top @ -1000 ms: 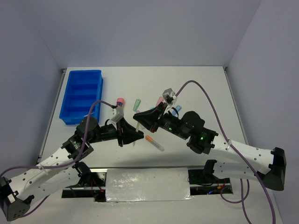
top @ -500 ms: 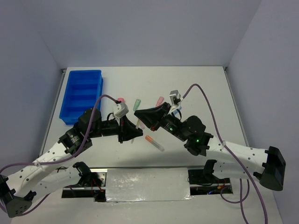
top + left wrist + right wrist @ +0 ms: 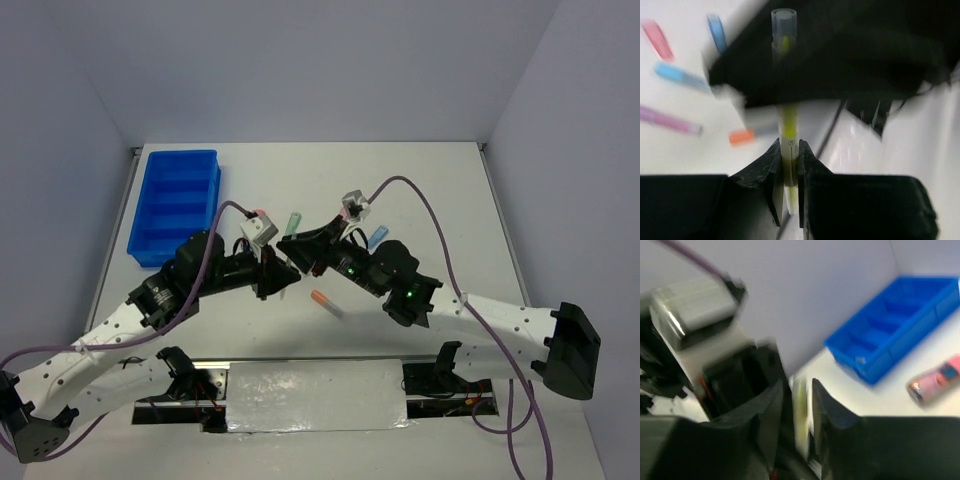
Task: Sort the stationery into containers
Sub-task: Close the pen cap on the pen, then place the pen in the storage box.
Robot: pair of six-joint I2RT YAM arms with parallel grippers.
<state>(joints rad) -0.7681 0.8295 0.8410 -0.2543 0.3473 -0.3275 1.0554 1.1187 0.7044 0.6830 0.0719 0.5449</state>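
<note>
A thin yellow pen (image 3: 788,125) stands upright between my left gripper's (image 3: 789,150) jaws, which are shut on its lower half. Its capped top shows against my right gripper's dark body. In the right wrist view the same pen (image 3: 801,405) sits between the right gripper's (image 3: 799,390) jaws, with slim gaps on both sides; the picture is blurred. From above, the left gripper (image 3: 283,277) and the right gripper (image 3: 290,243) meet tip to tip over mid-table. The blue tray (image 3: 183,153) lies at the far left, and at the upper right in the right wrist view (image 3: 860,367).
Loose on the table are an orange marker (image 3: 327,302), a green marker (image 3: 293,222), a blue marker (image 3: 378,236) and a pink-brown tube (image 3: 262,214). The left wrist view also shows pink (image 3: 656,37), light blue (image 3: 677,74) and purple (image 3: 667,120) markers.
My right gripper has swung left and down onto the pen's top end. The left gripper has kept its hold and shifted slightly. The right jaws have eased apart a little.
</note>
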